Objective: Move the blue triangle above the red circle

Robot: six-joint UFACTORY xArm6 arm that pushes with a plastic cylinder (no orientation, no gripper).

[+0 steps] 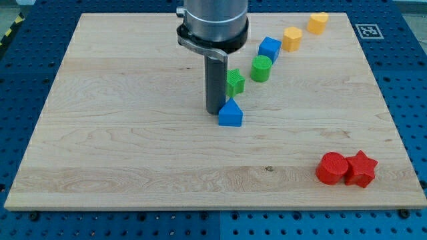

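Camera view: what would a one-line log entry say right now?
tip touching blue triangle, on its left | red circle far toward lower right, beside red star | move unfinished

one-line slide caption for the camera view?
My tip touches the blue triangle's left side at mid-board; red circle sits far toward the view's bottom right.

Bright, even light across the pale wooden desk [133,153]; grain lines readable edge to edge. Shadows short and soft, hugging the bases of the blue triangle [230,115] and red circle [331,168], suggesting diffuse overhead source. Faint sheen on the metal collar [213,30] of the rod, no blown-out glare. Focus sharp at centre; slight softness on the yellow blocks [305,31] near the view's top. Desk edges converge toward the top: perspective, little visible bending.
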